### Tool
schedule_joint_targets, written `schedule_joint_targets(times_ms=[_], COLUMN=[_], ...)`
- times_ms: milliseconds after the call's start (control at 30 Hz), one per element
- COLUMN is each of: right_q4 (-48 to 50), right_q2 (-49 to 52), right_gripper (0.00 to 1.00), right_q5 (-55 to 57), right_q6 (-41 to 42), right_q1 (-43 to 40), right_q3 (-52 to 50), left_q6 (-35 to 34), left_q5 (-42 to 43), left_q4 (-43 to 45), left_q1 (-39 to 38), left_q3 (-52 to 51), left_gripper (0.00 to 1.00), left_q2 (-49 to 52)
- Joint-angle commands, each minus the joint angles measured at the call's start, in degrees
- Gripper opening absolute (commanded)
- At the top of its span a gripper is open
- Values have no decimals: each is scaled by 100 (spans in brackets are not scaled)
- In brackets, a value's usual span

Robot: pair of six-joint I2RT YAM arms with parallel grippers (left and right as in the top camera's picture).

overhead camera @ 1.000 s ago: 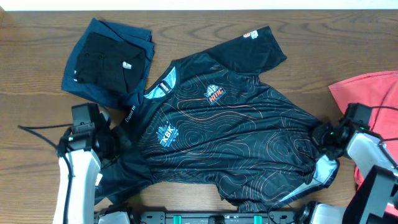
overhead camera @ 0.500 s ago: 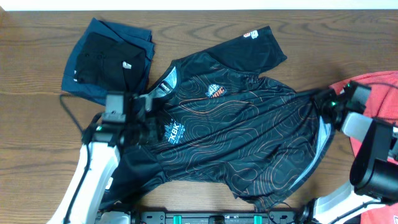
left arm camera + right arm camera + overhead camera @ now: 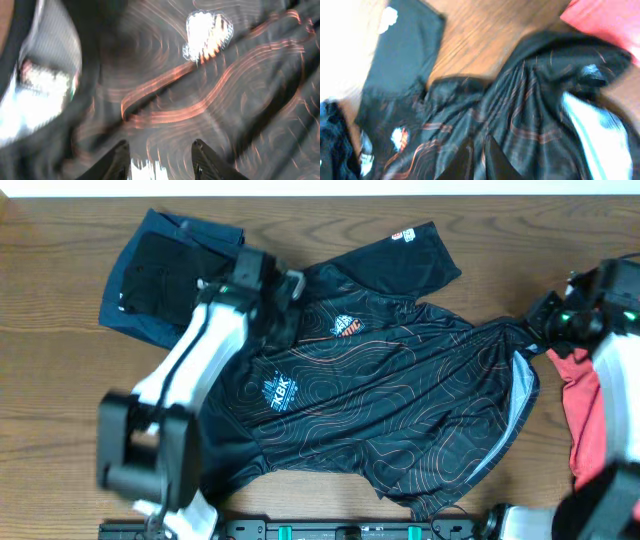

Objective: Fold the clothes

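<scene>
Item: black jersey (image 3: pixel 400 400), thin orange contour lines, white lettering, grey side panel.
Location: spread front-up across the middle of the table (image 3: pixel 60 380), collar toward the far left, hem toward the right.
Neighbours: folded navy garments (image 3: pixel 120 305) touching the jersey's collar end; red T-shirt (image 3: pixel 585 400) just beside the hem end.
Overhead only: whole layout, both arms, and the hem corner lying near the right gripper (image 3: pixel 540 325).
Left wrist only: close, heavily blurred cloth with contour lines and the chest logo (image 3: pixel 207 32); no table in sight.
Right wrist only: bunched folds of the jersey, the pale side panel, bare wood beyond, and a corner of the red T-shirt (image 3: pixel 605 20).
Left gripper (image 3: pixel 285 310): over the collar and upper chest. In the wrist view its fingers (image 3: pixel 120 160) stand moderately apart above the cloth; the blur makes it impossible to tell whether any cloth is pinched.
Right gripper, wrist view (image 3: pixel 478 142): fingers (image 3: pixel 460 162) nearly together with only a narrow slit between them, cloth below the tips; shut empty above the jersey.
</scene>
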Motion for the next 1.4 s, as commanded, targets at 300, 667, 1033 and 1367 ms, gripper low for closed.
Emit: schedule_joint_targets(times_ms=[300,667,1033,1367], right_q4=[-2094,-2306,-968,734], right_q2=[-1458,-1408,-964,-236], right_gripper=[5,6,27,36], right_q5=[61,951,1799,1797], right_q6=[-396,-286,-260,-525], right_q1=[463,1010,1110,1110], right_q3=[103,-28,-1335,-1910], left_q6=[444,-114,-686,-688], left_q5=[-192,-3088,-2649,-2081], left_q4=[1241,2076,822,-96], left_q1=[-20,205,1147,938], left_q3=[1176,1176,2288,3077], left_gripper=[6,6,6,29], left_q2=[2210,3042,2977,1803])
